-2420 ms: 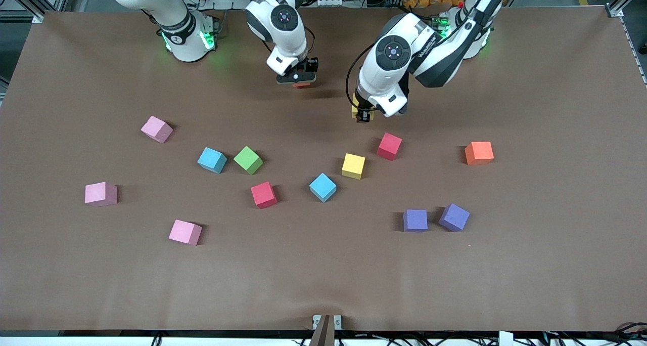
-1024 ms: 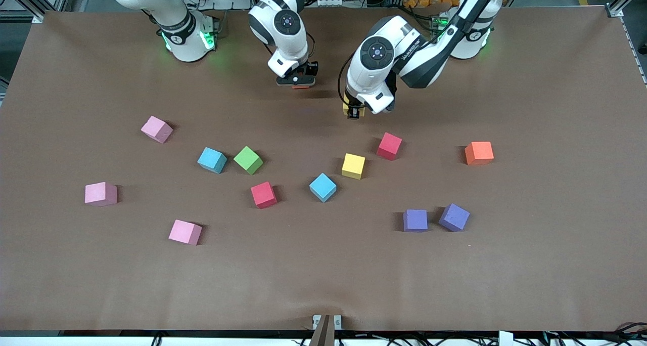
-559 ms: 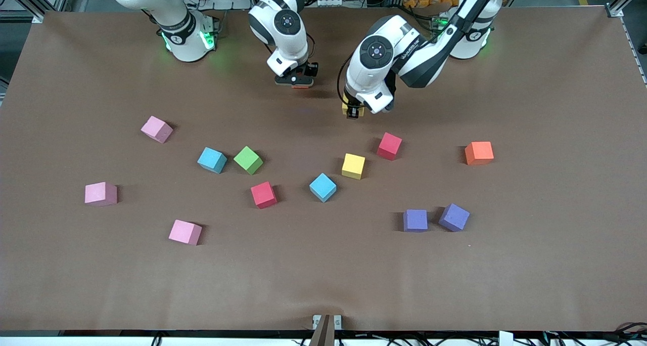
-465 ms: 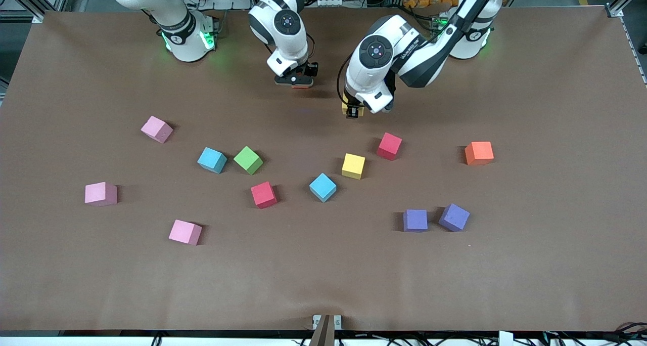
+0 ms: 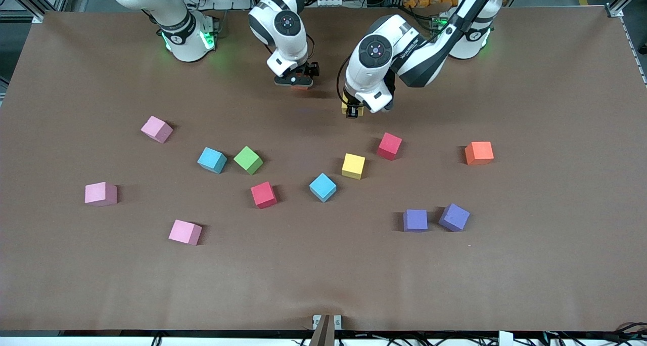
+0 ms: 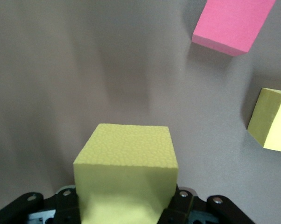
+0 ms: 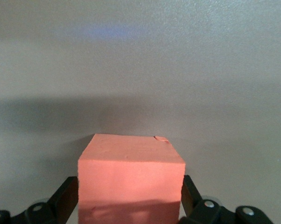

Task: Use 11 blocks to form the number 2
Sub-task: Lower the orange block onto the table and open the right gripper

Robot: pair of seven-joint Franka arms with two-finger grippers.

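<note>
My right gripper point(image 5: 297, 80) is low at the table's robot edge. An orange block point(image 5: 302, 86) point(image 7: 131, 179) rests on the table between its fingers point(image 7: 68, 198), which stand open just off its sides. My left gripper point(image 5: 353, 111) is shut on a yellow block point(image 6: 126, 170), held well above the table beside the orange one, toward the left arm's end. Loose blocks lie scattered nearer the camera: red point(image 5: 389, 146), yellow point(image 5: 353, 166), blue point(image 5: 322, 187), red point(image 5: 263, 194), green point(image 5: 248, 160), blue point(image 5: 212, 160). No number 2 shows.
Pink blocks point(image 5: 156, 129) point(image 5: 100, 193) point(image 5: 185, 232) lie toward the right arm's end. An orange block point(image 5: 478, 153) and two purple blocks point(image 5: 415, 220) point(image 5: 454, 217) lie toward the left arm's end. The left wrist view shows the red block point(image 6: 231, 25) and the loose yellow one point(image 6: 271, 121).
The right gripper's fingers have spread away from the orange block, which stays on the table. The left gripper has crept toward the orange block with its yellow block.
</note>
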